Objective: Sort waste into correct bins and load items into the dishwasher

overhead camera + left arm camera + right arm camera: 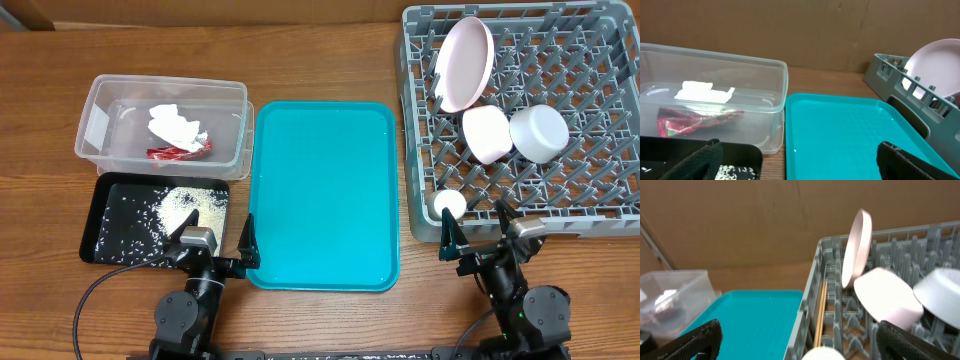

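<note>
The clear tub (100, 105) at the back left holds the red-and-white wrapper (180, 150) and the white tissue (172, 124); both show in the left wrist view, wrapper (697, 121) and tissue (702, 92). The black tray (115, 200) holds loose rice (180, 205). The grey rack (420, 200) holds an upright plate (464, 62), two bowls (487, 134) (539, 132), a small cup (449, 204) and chopsticks (820, 312). My left gripper (213, 243) is open and empty at the front left. My right gripper (478, 235) is open and empty by the rack's front edge.
An empty teal tray (320, 190) lies between the bins and the rack. It also shows in the left wrist view (840, 135). A cardboard wall (740, 220) stands behind the table.
</note>
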`<state>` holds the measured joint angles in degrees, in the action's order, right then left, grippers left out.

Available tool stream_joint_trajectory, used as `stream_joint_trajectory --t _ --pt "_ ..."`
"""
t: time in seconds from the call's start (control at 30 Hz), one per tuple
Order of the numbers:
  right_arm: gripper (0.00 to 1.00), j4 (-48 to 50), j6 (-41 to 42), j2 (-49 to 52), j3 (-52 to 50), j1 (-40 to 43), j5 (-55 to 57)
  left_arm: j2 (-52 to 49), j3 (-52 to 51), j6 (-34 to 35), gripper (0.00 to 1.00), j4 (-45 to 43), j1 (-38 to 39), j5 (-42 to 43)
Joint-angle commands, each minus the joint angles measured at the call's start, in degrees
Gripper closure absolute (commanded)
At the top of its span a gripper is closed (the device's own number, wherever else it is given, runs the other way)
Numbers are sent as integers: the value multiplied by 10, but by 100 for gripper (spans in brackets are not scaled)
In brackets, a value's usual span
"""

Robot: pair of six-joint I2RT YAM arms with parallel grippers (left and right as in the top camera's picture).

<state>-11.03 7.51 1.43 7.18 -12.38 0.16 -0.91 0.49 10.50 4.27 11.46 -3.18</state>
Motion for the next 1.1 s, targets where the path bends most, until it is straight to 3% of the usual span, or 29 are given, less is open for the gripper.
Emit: stream_joint_trajectory --t 0.0,0.03,1.07 --pt "0 58 0 -13 -47 5 -3 5 -2 2 0 -1 -2 2" --pt "0 92 0 -13 -67 5 -3 5 -2 2 0 -1 -2 2" --pt "0 63 0 -13 -67 6 2 5 -2 2 0 -1 -2 2"
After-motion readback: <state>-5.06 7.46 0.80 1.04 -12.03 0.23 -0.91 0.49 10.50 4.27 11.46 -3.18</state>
